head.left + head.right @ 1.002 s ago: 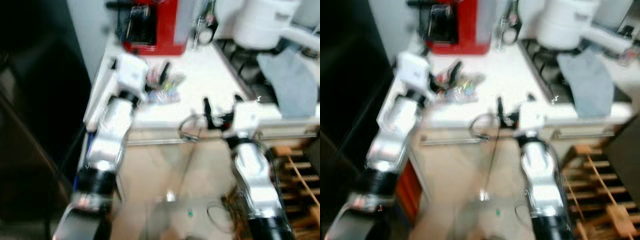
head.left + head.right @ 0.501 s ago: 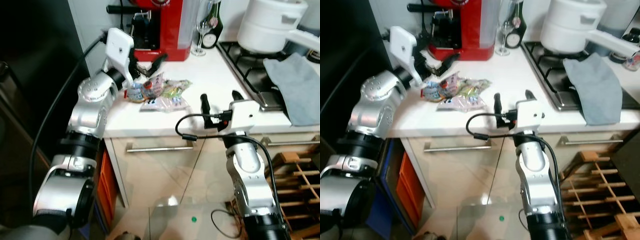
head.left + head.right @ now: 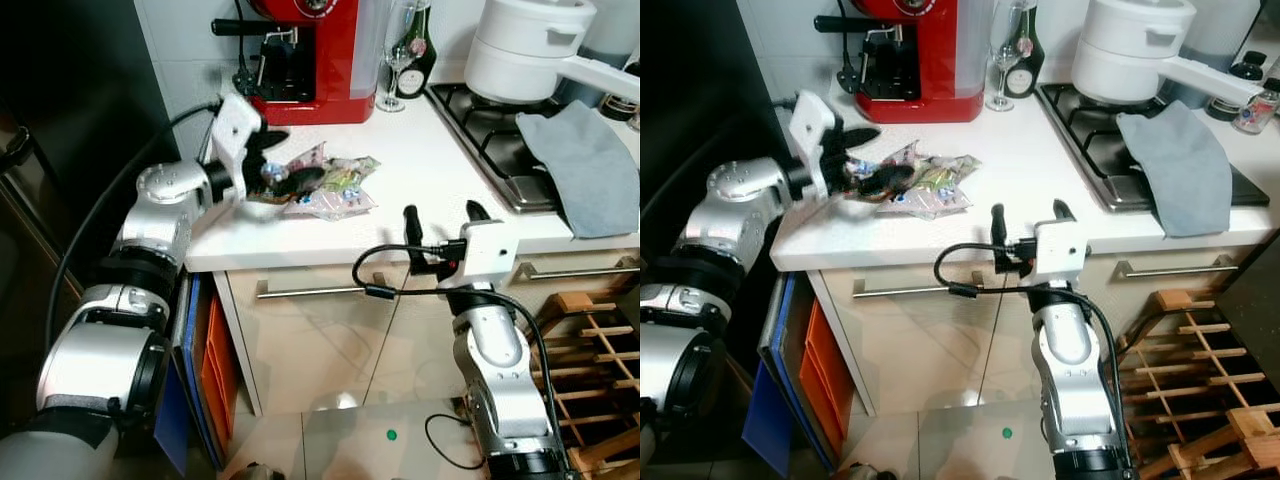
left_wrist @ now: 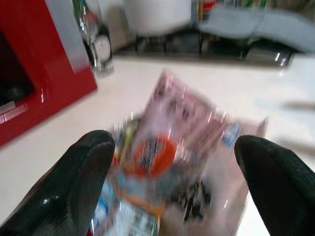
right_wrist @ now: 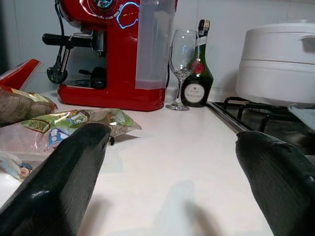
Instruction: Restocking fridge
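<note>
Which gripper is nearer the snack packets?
Left. The left gripper is open right at the snack packets; the right gripper hovers open off the counter's front edge.

The food packets point(image 3: 325, 187) lie on the surface point(image 3: 430, 170) directly before the left end effector point(image 3: 278, 160), its fingers spread around their near end. Behind them stands the coffee machine point(image 3: 310, 55). The right end effector point(image 3: 440, 222) hangs at the surface's front edge, with the stove point(image 3: 490, 120) and pot point(image 3: 525, 45) beyond it.

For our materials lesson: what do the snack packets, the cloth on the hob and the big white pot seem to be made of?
Snack packets: thin glossy plastic film, crinkled and shiny with printed colours.
Grey cloth: soft matt fabric, draping in folds.
White pot: smooth white, perhaps enamelled metal or plastic; unclear.
</note>
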{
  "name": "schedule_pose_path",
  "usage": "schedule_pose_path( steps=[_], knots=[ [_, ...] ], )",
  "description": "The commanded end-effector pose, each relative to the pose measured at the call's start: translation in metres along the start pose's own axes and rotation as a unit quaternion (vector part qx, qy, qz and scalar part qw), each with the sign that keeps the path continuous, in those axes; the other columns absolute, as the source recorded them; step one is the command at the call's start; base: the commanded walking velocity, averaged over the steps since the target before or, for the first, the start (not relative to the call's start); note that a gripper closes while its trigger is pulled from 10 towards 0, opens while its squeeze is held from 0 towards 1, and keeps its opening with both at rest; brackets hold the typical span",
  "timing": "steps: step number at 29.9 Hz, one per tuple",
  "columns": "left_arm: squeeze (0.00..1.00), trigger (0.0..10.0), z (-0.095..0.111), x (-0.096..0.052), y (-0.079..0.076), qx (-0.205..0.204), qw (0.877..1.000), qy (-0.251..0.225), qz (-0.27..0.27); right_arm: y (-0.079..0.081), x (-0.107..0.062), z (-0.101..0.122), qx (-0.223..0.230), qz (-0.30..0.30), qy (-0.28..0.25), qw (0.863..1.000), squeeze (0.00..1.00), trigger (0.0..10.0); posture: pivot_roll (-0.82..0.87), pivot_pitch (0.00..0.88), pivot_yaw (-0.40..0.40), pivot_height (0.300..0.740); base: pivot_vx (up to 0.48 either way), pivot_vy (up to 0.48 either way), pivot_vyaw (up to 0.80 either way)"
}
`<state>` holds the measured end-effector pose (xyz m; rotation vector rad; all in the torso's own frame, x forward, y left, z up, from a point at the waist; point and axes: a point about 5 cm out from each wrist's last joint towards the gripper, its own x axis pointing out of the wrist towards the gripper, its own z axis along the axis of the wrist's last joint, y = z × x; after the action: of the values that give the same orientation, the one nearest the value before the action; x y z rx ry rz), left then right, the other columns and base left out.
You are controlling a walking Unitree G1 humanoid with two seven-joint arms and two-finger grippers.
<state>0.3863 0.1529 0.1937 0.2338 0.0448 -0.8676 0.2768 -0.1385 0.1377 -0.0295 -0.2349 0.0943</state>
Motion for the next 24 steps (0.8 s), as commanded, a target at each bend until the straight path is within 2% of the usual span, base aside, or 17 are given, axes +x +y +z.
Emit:
schedule_pose_path(
  steps=[1, 5, 10, 15, 16, 18, 21, 23, 24],
  knots=[
    [0.00, 10.0, 0.008, 0.001, 0.004, 0.021, 1.000, 0.004, 0.002, 0.001, 0.000, 0.005, -0.002, 0.001, -0.013, 1.000, 0.00, 10.0, -0.12, 0.000, 0.041, 0.740, 0.000, 0.000, 0.00],
    [0.00, 10.0, -0.008, 0.002, 0.005, 0.024, 0.998, 0.046, 0.028, 0.002, -0.002, 0.007, 0.001, 0.003, -0.013, 1.000, 0.00, 10.0, -0.12, 0.000, 0.041, 0.740, 0.000, 0.000, 0.00],
    [0.00, 10.0, -0.014, 0.004, 0.005, 0.036, 0.996, 0.065, 0.050, -0.001, -0.006, 0.007, -0.003, 0.004, -0.012, 1.000, 0.00, 10.0, -0.14, 0.000, 0.046, 0.740, 0.000, 0.000, 0.00],
    [0.00, 10.0, -0.039, 0.011, -0.010, 0.039, 0.989, 0.142, 0.030, -0.002, -0.006, 0.005, -0.006, -0.002, -0.004, 1.000, 0.00, 10.0, -0.15, 0.000, 0.031, 0.740, 0.000, 0.000, 0.00],
    [0.00, 0.0, -0.043, 0.012, -0.012, 0.039, 0.986, 0.156, 0.029, 0.000, -0.005, 0.006, -0.005, 0.001, -0.006, 1.000, 0.00, 10.0, -0.16, 0.000, 0.030, 0.740, 0.000, 0.000, 0.00],
    [0.00, 0.0, -0.043, 0.015, -0.013, 0.034, 0.987, 0.155, 0.036, 0.002, -0.002, 0.009, -0.006, 0.012, -0.011, 1.000, 0.00, 10.0, -0.16, 0.000, 0.020, 0.740, 0.000, 0.000, 0.00],
    [0.00, 0.0, -0.033, 0.019, -0.007, 0.023, 0.987, 0.126, 0.093, 0.002, 0.002, 0.009, -0.009, 0.020, -0.010, 1.000, 0.00, 10.0, -0.14, 0.000, 0.012, 0.740, 0.000, 0.000, 0.00],
    [0.00, 0.0, -0.029, 0.021, -0.004, -0.004, 0.987, 0.098, 0.128, 0.000, 0.004, 0.007, -0.010, 0.020, -0.009, 1.000, 0.00, 10.0, -0.14, 0.000, 0.016, 0.740, 0.000, 0.000, 0.00],
    [0.00, 0.0, -0.030, 0.023, -0.007, -0.036, 0.987, 0.077, 0.138, 0.000, 0.006, 0.005, -0.008, 0.018, -0.007, 1.000, 0.00, 10.0, -0.13, 0.000, 0.023, 0.740, 0.000, 0.000, 0.00]
  ],
)
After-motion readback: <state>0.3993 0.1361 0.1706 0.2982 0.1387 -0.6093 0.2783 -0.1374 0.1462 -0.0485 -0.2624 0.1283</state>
